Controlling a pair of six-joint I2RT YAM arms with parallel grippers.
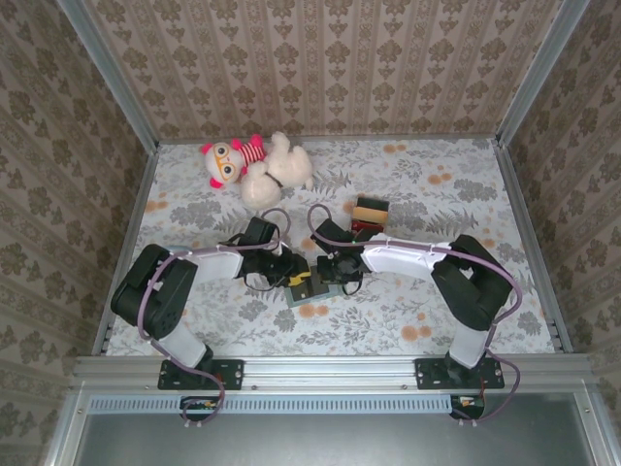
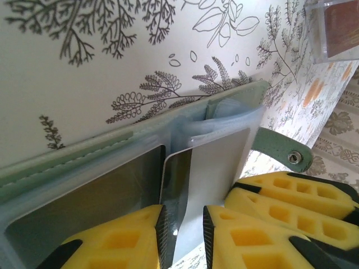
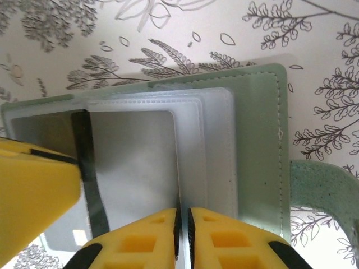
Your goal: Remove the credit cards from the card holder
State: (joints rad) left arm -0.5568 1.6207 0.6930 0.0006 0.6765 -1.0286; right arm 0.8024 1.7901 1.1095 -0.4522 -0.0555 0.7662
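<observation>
Yellow hollow-celled jaws on frosted sleeves (image 3: 216, 145) of stitched card holder (image 3: 261, 140)

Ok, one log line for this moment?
left gripper: part open around dark card | right gripper: shut on card holder | dark card: not yet out

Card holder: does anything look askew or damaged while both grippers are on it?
No damage is visible. The card holder lies open. One credit card sits skewed, partly out of its clear sleeve, between the left gripper's open jaws. The right gripper clamps a sleeve edge.
</observation>
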